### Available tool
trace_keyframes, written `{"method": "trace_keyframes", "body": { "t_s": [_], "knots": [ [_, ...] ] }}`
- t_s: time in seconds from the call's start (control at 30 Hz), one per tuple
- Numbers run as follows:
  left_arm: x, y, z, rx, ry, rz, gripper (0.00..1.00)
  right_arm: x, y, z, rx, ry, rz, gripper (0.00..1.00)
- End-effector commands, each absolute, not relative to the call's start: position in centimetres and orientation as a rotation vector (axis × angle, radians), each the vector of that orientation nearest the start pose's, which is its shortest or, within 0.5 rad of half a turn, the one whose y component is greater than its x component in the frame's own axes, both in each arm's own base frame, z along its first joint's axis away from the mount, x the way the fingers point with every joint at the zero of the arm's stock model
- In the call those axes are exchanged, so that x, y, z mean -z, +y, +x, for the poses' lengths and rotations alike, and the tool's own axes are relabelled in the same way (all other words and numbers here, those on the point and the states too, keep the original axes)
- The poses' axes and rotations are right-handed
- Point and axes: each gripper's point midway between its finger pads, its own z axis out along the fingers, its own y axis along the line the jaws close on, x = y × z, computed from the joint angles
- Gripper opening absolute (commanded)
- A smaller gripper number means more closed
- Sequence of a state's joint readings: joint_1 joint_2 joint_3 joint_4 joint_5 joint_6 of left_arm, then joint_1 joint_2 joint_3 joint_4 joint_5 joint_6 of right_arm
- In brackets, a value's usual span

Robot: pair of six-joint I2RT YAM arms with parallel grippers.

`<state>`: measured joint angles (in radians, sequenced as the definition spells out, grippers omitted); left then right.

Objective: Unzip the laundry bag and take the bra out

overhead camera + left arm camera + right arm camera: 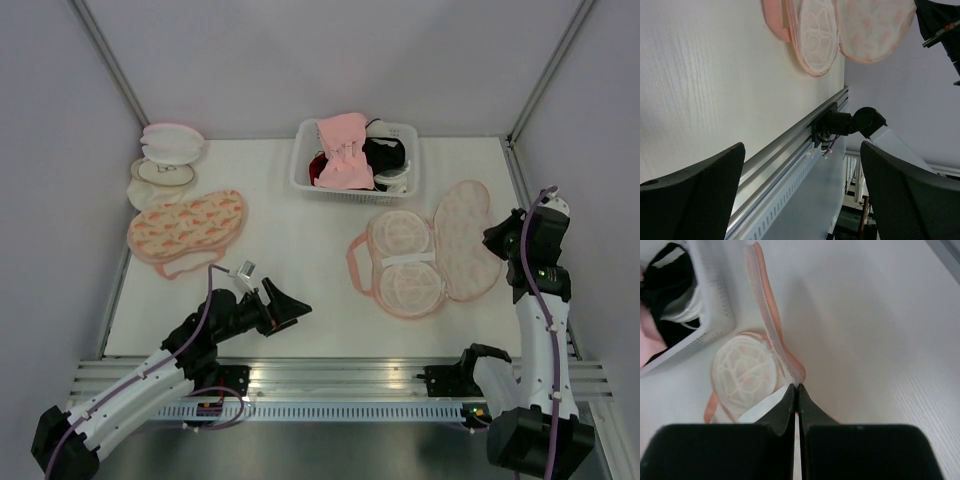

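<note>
From above, the bag (405, 268) lies unzipped right of centre, with the bra (343, 150) in the basket (303, 165). The left wrist view shows the left gripper (802, 150) gaping wide and empty. Only the right wrist view shows the right gripper (796, 389) closed, its tips at the bag's rim.

No text, label, brand, number or sign can be read anywhere.

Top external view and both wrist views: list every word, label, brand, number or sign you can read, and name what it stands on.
None can be read in any view.
The closed laundry bag carries only an orange carrot-like print, no lettering.
The open laundry bag and the white basket show no label or mark.
</note>
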<state>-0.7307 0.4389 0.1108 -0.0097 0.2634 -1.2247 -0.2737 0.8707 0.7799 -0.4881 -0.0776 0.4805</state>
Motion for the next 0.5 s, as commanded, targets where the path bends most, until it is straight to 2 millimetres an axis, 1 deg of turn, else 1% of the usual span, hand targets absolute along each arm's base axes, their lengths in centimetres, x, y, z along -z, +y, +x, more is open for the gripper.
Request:
{"method": "trace_keyframes", "body": {
  "t_s": [0.0,0.03,0.07,0.1,0.17,0.2,0.23,0.27,0.3,0.33,0.37,0.4,0.43,0.47],
  "knots": [
    [-12.8,-22.7,13.2,1.474,2.175,-0.332,1.0,-22.2,-1.6,28.4,-0.351,2.0,0.588,0.0],
    [-13.3,-22.8,13.2,1.481,2.166,-0.328,0.99,-22.4,-0.8,28.4,-0.381,2.021,0.552,0.0],
    [-13.2,-22.7,13.1,1.472,2.174,-0.329,0.99,-23.0,0.4,28.6,-0.437,2.041,0.49,0.0],
    [-13.4,-22.6,13.3,1.468,2.166,-0.331,0.99,-23.0,1.8,28.6,-0.465,2.067,0.42,0.01],
    [-13.6,-22.6,13.4,1.462,2.161,-0.33,0.99,-23.0,3.5,28.7,-0.498,2.1,0.354,0.01],
    [-13.6,-22.5,13.4,1.459,2.162,-0.33,0.99,-22.8,5.4,28.4,-0.538,2.12,0.293,0.0],
    [-13.8,-22.5,13.4,1.46,2.16,-0.329,0.99,-23.0,6.5,28.5,-0.567,2.112,0.25,0.01],
    [-13.9,-22.6,13.4,1.459,2.16,-0.328,0.99,-22.4,7.5,28.4,-0.593,2.126,0.223,0.0],
    [-13.9,-22.5,13.3,1.459,2.162,-0.327,0.99,-22.1,9.6,27.9,-0.64,2.147,0.155,0.01],
    [-13.9,-22.5,13.3,1.46,2.16,-0.326,0.99,-21.8,10.6,28.0,-0.666,2.148,0.132,0.0],
    [-13.9,-22.5,13.4,1.457,2.161,-0.329,0.99,-20.4,11.5,27.7,-0.684,2.188,0.114,0.01],
    [-13.8,-22.4,13.4,1.451,2.164,-0.333,0.99,-19.7,13.3,27.1,-0.711,2.211,0.06,0.0],
    [-13.7,-22.4,13.4,1.448,2.164,-0.336,0.99,-19.4,14.1,27.4,-0.721,2.205,0.057,0.0],
    [-13.6,-22.3,13.4,1.444,2.162,-0.339,0.99,-17.6,14.9,26.9,-0.733,2.246,0.043,0.01]
  ]
}}
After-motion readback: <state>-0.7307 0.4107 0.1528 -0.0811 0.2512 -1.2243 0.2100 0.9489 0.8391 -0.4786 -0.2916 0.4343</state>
